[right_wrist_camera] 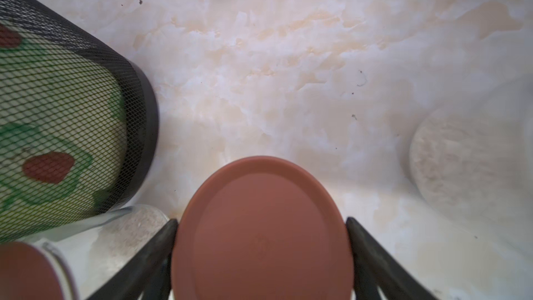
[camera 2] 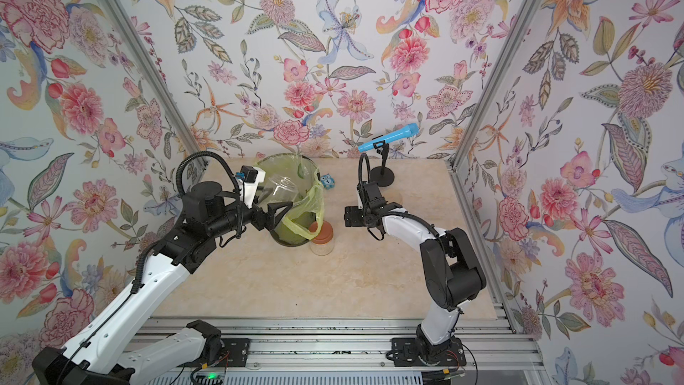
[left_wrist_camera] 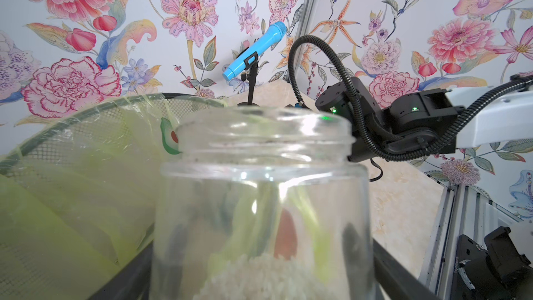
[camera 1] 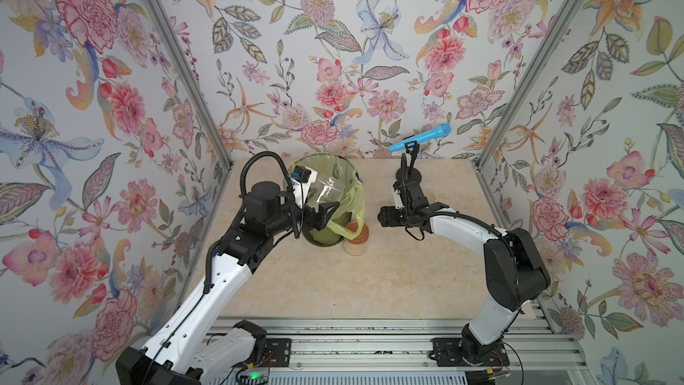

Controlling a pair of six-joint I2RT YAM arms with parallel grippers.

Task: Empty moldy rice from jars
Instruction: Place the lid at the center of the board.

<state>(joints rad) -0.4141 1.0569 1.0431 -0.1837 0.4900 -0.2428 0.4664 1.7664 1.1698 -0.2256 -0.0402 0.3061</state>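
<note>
One clear round glass jar (left_wrist_camera: 259,197) is open and upright, lifted off the table over the mouth of the black mesh bin (camera 1: 312,240). It's got whitish grainy moldy rice (left_wrist_camera: 259,278) settled in the bottom. A second squat clear jar (camera 1: 356,240) stands on the table just beside the bin at about 4 o'clock, with its reddish-brown lid on and beige rice showing through the wall. A matching loose round lid (right_wrist_camera: 259,255) is up off the table. The third jar (right_wrist_camera: 467,163) is blurry, with pale rice inside, and sits well apart at roughly 3 o'clock.
</note>
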